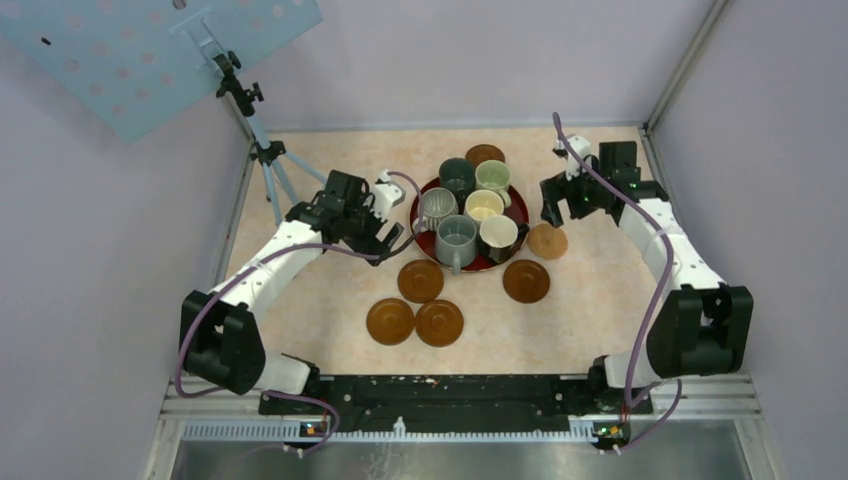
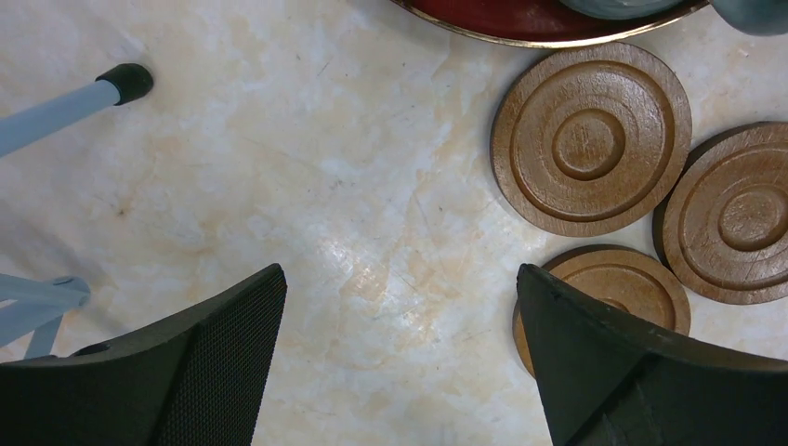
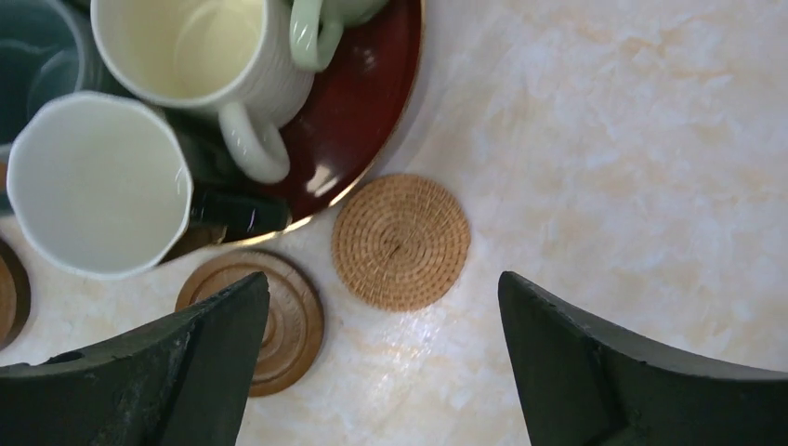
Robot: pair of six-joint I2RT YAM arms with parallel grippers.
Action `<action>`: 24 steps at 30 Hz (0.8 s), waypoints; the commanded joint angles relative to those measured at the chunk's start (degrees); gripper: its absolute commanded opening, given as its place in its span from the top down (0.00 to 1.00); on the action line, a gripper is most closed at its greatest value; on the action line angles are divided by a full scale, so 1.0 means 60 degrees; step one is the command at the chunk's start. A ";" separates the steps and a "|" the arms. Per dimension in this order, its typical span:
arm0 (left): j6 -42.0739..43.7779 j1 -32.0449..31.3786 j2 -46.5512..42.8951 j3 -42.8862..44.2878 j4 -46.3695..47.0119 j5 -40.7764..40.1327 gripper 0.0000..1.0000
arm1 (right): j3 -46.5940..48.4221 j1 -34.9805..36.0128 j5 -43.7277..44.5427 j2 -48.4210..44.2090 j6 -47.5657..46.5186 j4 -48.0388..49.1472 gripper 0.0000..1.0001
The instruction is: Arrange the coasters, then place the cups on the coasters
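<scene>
While my left gripper and right gripper both stand wide open, holding nothing, all six cups sit crowded on the red tray. Left hangs over bare table beside three brown coasters. Right hangs above a woven coaster just beside the tray. Two further brown coasters lie on the table, one at the tray's far side.
</scene>
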 commanded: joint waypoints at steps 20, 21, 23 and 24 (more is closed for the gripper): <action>-0.0591 0.0003 0.0898 0.1285 -0.0473 -0.0034 0.01 | 1.0325 0.1207 0.1377 0.9146 0.1344 0.2462 0.08; -0.0648 0.0012 0.0958 0.1346 -0.0573 -0.0093 0.01 | 1.0584 0.1214 0.1373 0.9488 0.1320 0.2566 0.08; -0.0714 0.0005 0.1032 0.1406 -0.0766 -0.0176 0.01 | 1.1161 0.1206 0.1373 1.0123 0.1261 0.2750 0.07; -0.0742 0.0007 0.1035 0.1407 -0.0817 -0.0184 0.01 | 1.1532 0.1204 0.1328 1.0462 0.1227 0.2782 0.07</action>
